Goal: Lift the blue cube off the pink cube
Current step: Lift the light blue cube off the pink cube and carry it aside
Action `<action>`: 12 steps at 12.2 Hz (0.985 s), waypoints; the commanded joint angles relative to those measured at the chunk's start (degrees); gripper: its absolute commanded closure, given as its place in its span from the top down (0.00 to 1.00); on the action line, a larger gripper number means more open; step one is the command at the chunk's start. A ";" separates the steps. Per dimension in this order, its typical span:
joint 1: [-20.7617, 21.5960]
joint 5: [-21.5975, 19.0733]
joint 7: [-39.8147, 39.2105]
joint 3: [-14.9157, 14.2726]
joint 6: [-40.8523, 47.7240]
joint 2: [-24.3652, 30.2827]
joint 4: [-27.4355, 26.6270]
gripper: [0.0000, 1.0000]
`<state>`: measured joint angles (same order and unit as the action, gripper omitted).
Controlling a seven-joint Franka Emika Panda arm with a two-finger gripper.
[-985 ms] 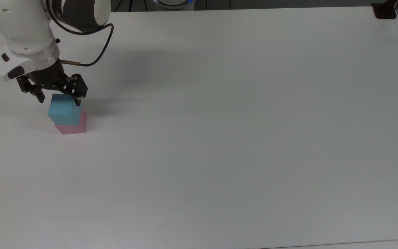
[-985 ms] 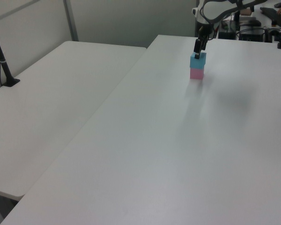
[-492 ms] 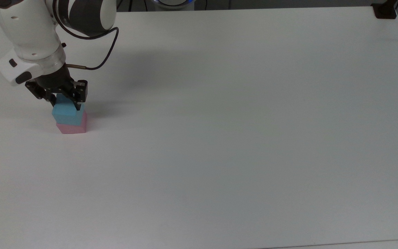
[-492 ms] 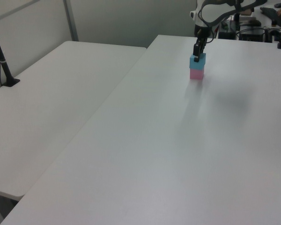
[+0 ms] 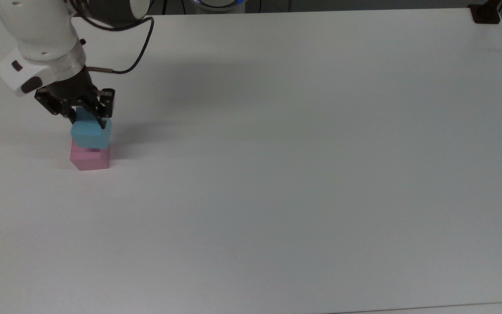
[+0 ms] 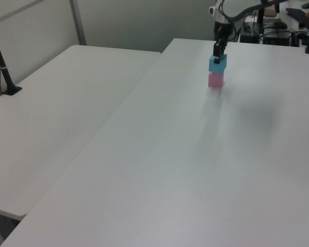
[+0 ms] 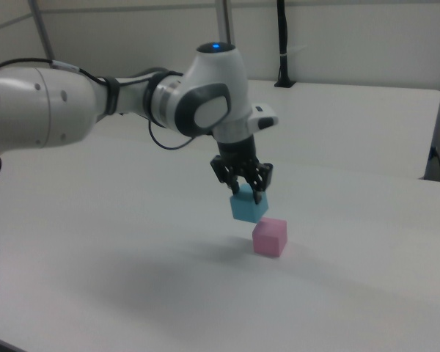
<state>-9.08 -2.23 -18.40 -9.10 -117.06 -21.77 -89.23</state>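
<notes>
a wide white table [image 5: 303,174] spreads before you, and the pink cube [image 5: 89,158] sits on it as your one landmark, near the top view's left edge. your white franka arm [image 7: 95,103] reaches in above that pink cube, wrist pointed downward so the gripper [image 5: 89,118] comes at the stack from above. the jaws are closed narrow on the blue cube [image 5: 91,134], one finger on each opposite side, which keeps it from slipping. in the right view the blue cube [image 7: 248,206] hangs clear of the pink cube [image 7: 270,236], slightly tilted, above it and a little toward the right view's left. the lift looks done; you still need a bare spot of table beside the pink cube to set it down.
</notes>
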 commanded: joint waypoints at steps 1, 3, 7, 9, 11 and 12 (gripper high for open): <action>5.20 0.38 8.70 0.56 2.63 2.62 -1.39 0.41; 7.66 0.65 16.33 2.15 1.92 0.95 -0.69 0.41; 11.71 0.65 21.74 2.94 1.84 -3.35 2.48 0.41; 12.24 0.91 22.00 3.99 1.75 -5.29 3.35 0.41; 12.42 0.91 22.53 5.31 1.49 -8.10 5.73 0.41; 13.20 1.00 23.05 5.49 1.22 -9.15 5.82 0.41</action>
<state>3.22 -2.10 2.79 -4.36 -115.35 -27.84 -85.96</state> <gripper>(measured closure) 0.476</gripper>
